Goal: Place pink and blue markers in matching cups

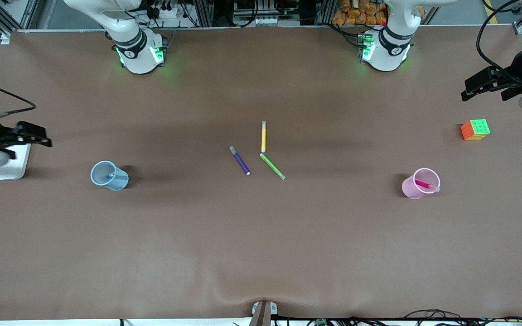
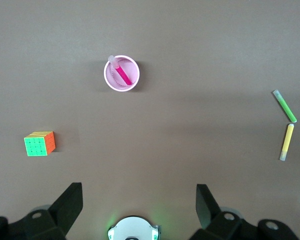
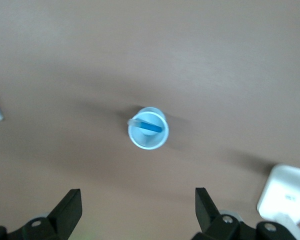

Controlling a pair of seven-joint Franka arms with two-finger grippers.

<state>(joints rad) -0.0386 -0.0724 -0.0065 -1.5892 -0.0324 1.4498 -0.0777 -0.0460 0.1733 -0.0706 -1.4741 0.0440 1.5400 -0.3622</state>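
Front view shows the brown table (image 1: 261,244) bearing two cups: the pink cup (image 1: 413,188) toward the left arm's end holds the pink marker (image 1: 424,184), the blue cup (image 1: 107,177) toward the right arm's end holds the blue marker (image 3: 151,128). Both look placed, so the step in hand is probably retreat: keep each arm high, away from the cups. The left gripper (image 2: 139,197) and right gripper (image 3: 138,199) hang at the table ends, jaws spread, empty. Three stray markers lie mid-table: purple marker (image 1: 240,161), green marker (image 1: 272,166), yellow marker (image 1: 263,136). One cube (image 1: 475,129)
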